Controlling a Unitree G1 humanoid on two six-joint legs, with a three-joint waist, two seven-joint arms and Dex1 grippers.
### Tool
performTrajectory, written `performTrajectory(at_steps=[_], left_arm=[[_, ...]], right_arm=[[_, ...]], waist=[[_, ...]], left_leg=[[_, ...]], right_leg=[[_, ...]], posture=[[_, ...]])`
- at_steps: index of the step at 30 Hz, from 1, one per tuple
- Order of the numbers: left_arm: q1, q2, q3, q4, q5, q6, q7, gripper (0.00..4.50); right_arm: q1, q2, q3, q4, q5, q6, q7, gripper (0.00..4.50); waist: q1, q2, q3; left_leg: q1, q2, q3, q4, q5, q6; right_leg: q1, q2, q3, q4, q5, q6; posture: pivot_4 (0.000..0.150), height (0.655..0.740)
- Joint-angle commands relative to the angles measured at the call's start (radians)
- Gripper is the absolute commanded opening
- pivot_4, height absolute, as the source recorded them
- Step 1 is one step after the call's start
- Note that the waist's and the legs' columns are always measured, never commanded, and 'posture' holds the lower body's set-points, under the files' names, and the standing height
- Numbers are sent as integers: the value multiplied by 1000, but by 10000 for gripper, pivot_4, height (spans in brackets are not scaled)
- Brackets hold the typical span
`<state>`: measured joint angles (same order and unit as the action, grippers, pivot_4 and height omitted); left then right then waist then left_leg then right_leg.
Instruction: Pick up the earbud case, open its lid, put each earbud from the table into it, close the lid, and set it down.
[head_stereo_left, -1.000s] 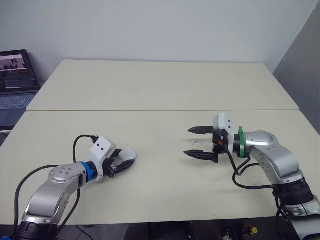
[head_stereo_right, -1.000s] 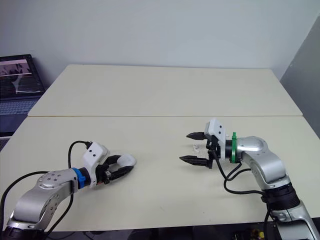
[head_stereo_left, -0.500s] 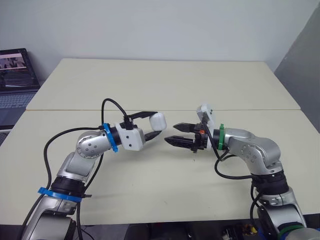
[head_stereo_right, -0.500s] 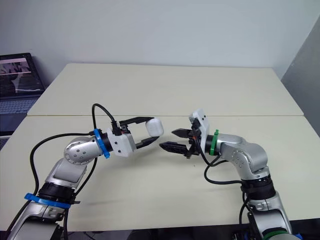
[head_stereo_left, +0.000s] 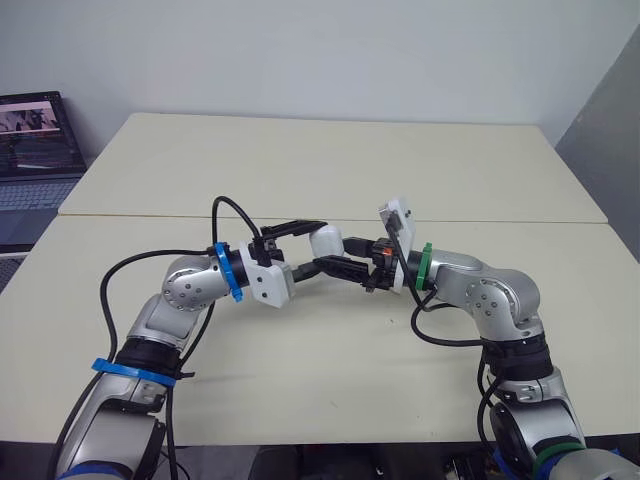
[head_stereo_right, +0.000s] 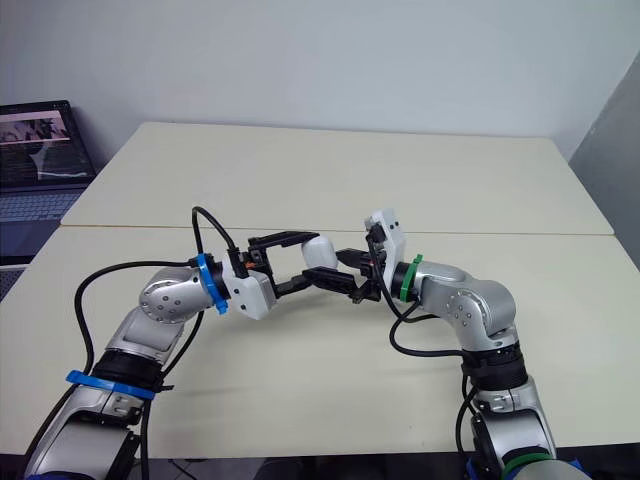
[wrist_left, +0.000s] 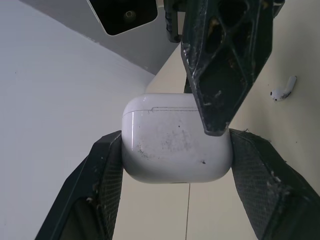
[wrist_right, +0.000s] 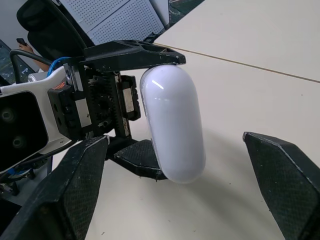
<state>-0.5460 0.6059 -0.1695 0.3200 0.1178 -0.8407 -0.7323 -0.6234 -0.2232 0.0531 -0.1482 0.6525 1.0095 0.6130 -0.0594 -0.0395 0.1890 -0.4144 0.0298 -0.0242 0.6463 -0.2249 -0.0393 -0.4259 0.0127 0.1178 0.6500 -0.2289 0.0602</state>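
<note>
Left eye view, read from the left: a laptop (head_stereo_left: 35, 135) sits off the far corner of the table (head_stereo_left: 300, 160), its screen too small to read. Next comes the left gripper (head_stereo_left: 318, 245), raised over the middle of the table and clamped on the white earbud case (head_stereo_left: 326, 240), one finger on each side of its body, so the case is held in the air and not resting on the surface. The left wrist view shows the lid seam closed. Just to the right, the right gripper (head_stereo_left: 345, 255) meets it nose to nose with its fingers spread wide, one on either side of the case and holding nothing. One finger overlaps the lid end, though I cannot tell if it touches. One earbud (wrist_left: 283, 89) lies on the table beyond. The likely step is the right gripper taking the case from the left. The risk I see is that a push from the right finger on the smooth, rounded shell twists the case in the left grip or pops it out. No brand, label or lettering can be read on the case or grippers.
</note>
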Motion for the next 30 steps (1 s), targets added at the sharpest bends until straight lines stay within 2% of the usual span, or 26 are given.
performTrajectory(at_steps=[1, 2, 10, 11, 15, 20, 22, 25, 30], left_arm=[[-20, -5, -5, -25, -23, -20, 6, 27825], [-20, -6, -6, -26, -23, -21, 6, 27825], [-24, -14, -13, -30, -23, -26, 4, 27825], [-24, -15, -15, -29, -24, -28, 2, 27825], [-18, -17, -25, -34, -37, -32, -9, 27825], [-6, -6, -34, -40, -95, -21, -51, 44261], [-1, 3, -35, -57, -122, -4, -71, 45000], [26, 43, -37, -164, -238, 172, -156, 45000], [-15, 155, -22, -322, -401, 624, -311, 45000]], right_arm=[[-12, -8, -6, -1, 0, -28, 10, 41437], [-14, -7, -4, 1, 0, -29, 10, 39354], [-16, -26, 28, 8, -17, -53, 41, 10229], [-16, -26, 27, 9, -16, -55, 42, 7717], [-20, -20, 17, 15, -6, -55, 37, 7753], [-12, -29, 11, 18, -5, -56, 36, 7752], [-9, -33, 7, 24, -10, -62, 32, 7752], [-7, -58, 10, 53, -68, -115, 11, 7752], [-5, -170, 159, 98, -329, -376, 30, 7752]], waist=[[0, 0, 0], [0, 0, 0], [0, 0, 0], [0, 0, 0], [0, 0, 0], [0, 0, 0], [0, 0, 0], [-1, 0, 0], [-5, 0, 0]], left_leg=[[0, 0, 0, 0, 0, 0], [0, 0, 0, 0, 0, 0], [0, 0, 0, 0, 0, 0], [0, 0, 0, 0, 0, 0], [0, 0, -1, 0, 0, 0], [0, 0, -1, 0, 0, 0], [0, 0, -1, 0, 0, 0], [0, 0, -1, 0, 0, 0], [0, 0, -1, 0, 0, 0]], right_leg=[[0, 0, 0, 0, 0, 0], [0, 0, 0, 0, 0, 0], [0, 0, 0, 0, 0, 0], [0, 0, 0, 0, 0, 0], [0, 0, -1, 0, 0, 0], [0, 0, -1, 0, 0, 0], [0, 0, -1, 0, 0, 0], [0, 0, -1, 0, 0, 0], [0, 0, -1, 0, -3, 4]], posture=[[1500, 7400], [1500, 7400], [1500, 7400], [1500, 7400], [1500, 7400], [1500, 7400], [1500, 7400], [1500, 7400], [1500, 7400]])
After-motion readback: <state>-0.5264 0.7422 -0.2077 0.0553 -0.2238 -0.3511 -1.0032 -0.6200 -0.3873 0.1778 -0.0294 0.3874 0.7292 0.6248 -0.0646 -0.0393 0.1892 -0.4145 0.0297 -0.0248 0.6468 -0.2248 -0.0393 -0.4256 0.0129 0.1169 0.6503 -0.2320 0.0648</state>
